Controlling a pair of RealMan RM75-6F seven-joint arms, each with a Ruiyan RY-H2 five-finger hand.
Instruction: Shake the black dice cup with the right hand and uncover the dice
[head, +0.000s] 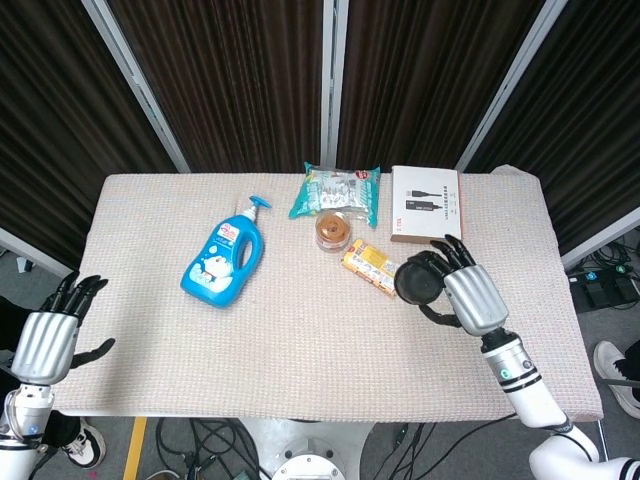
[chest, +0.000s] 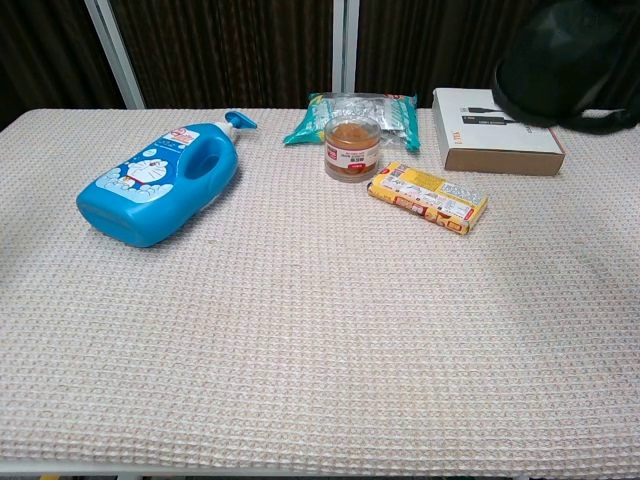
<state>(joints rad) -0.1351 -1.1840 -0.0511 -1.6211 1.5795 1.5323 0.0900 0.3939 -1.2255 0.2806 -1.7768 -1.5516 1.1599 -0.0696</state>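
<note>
My right hand (head: 468, 296) grips the black dice cup (head: 417, 280) in the air above the right part of the table. In the chest view the cup (chest: 563, 60) hangs high at the top right, in front of the white box, with dark fingers (chest: 610, 120) wrapped round its side. No dice show in either view. My left hand (head: 47, 338) hovers off the table's front left corner, fingers apart and holding nothing.
A blue bottle (head: 225, 258) lies on its side at the left. At the back stand a green snack bag (head: 337, 190), a small jar (head: 332, 231), a yellow packet (head: 375, 268) and a white box (head: 426, 205). The cloth-covered table (head: 300, 340) has bare room in front.
</note>
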